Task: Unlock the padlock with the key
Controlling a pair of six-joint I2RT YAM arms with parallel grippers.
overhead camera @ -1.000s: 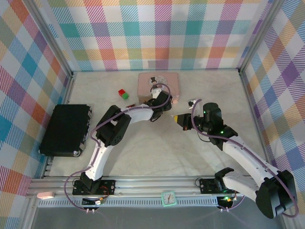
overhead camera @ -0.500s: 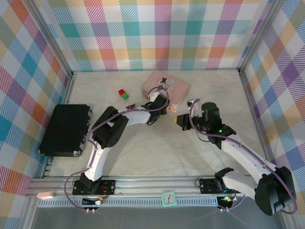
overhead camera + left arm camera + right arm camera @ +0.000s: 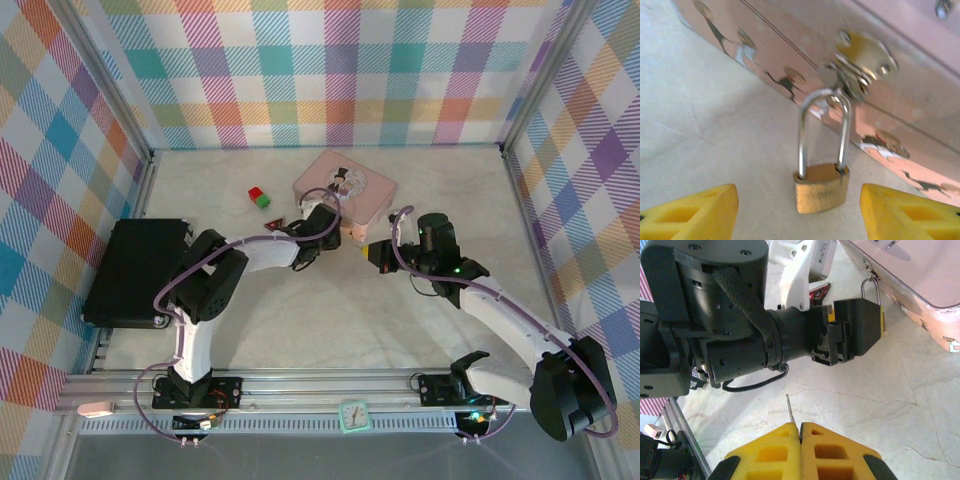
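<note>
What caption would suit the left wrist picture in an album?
Brass padlock hooked on the gold clasp of the pink tin, framed by the open left gripper.

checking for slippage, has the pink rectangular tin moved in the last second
Yes: the pink rectangular tin twisted askew and shifted down-right in the top view; the red-and-green block stayed put.

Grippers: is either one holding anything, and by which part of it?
The right gripper is shut on the key, pinching one end; the thin shaft sticks out. The left gripper, open facing the padlock, holds nothing.
</note>
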